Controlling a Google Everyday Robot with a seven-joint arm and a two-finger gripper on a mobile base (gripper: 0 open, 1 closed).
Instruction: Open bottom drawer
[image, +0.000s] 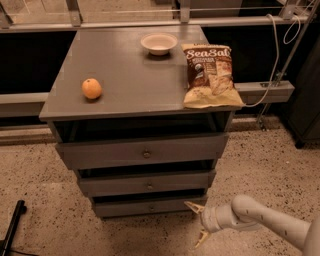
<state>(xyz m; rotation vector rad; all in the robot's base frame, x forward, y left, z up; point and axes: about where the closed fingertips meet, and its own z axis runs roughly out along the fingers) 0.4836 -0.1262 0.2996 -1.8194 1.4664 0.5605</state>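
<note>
Bottom drawer (125, 207): lower centre of frame, lowest of three grey fronts. Front sits about flush with the cabinet, judged shut.
Knob (152, 207): centre of that front, nothing touching it.
Gripper (192, 225): lower right of centre, just beside the front's right end, clear of the knob. Fingers spread wide, holding nothing.
Done: gripper brought to drawer level only.
Left: reach the knob, grip it, pull the drawer out.
Cabinet top (135, 75): orange (91, 88), bowl (159, 43) and chip bag (211, 75), well above the work.
</note>
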